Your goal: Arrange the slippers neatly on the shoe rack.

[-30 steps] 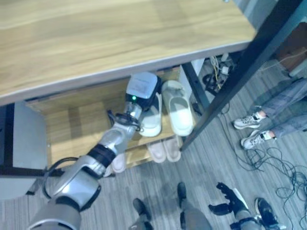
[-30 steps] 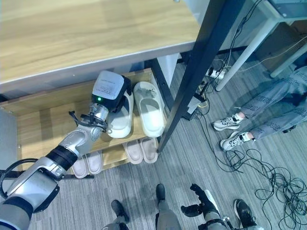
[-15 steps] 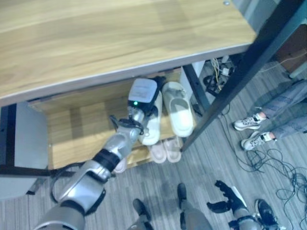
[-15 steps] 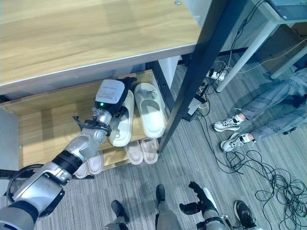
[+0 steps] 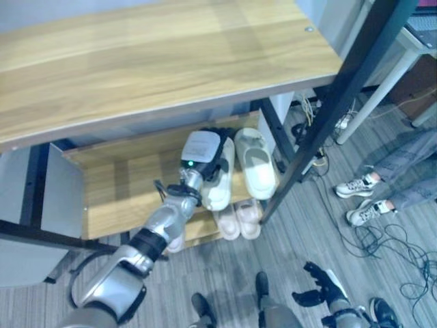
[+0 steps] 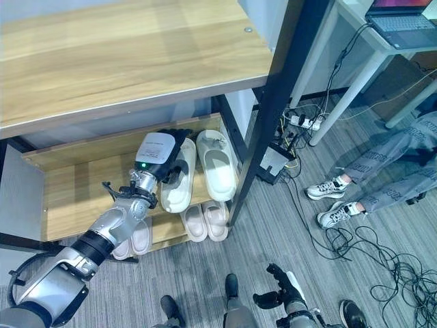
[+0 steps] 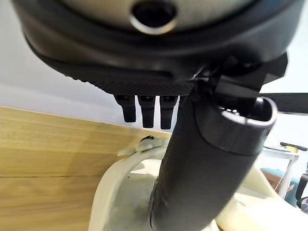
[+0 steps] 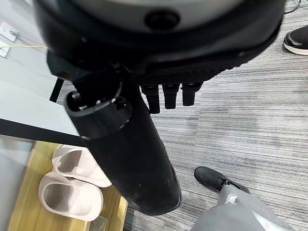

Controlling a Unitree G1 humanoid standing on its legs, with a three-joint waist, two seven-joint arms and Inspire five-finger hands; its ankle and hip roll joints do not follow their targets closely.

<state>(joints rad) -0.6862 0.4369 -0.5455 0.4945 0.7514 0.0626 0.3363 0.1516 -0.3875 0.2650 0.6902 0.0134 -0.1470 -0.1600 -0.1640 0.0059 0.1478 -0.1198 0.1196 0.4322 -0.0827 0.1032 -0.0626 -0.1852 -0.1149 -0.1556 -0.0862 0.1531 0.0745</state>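
Your left hand point(image 6: 166, 158) reaches under the rack's point(image 6: 123, 61) wooden top board onto the middle shelf point(image 6: 61, 195), where it sits on the left slipper point(image 6: 179, 183) of a cream pair. In the left wrist view the fingers point(image 7: 146, 109) point down toward the slipper's strap and the thumb runs down into its opening – they are open, not closed on it. The hand's back hides the slipper's far end in the head views.

The right slipper point(image 6: 217, 166) of that pair lies just beside it on the same shelf, toe pointing in, close to the rack's dark post point(image 6: 270, 102). The left slipper is angled slightly, its near end leaning away from its mate.

On the bottom shelf, 2 pinkish slippers point(image 6: 206, 221) lie side by side under the cream pair, and another pale pair point(image 6: 138, 236) shows partly behind your forearm.

Your right hand point(image 8: 166, 94) hangs low over the grey floor point(image 6: 287, 232), fingers straight and relaxed, holding nothing.

A person's legs and sneakers point(image 6: 326, 202) show to the right, near loose cables – well apart from the rack.
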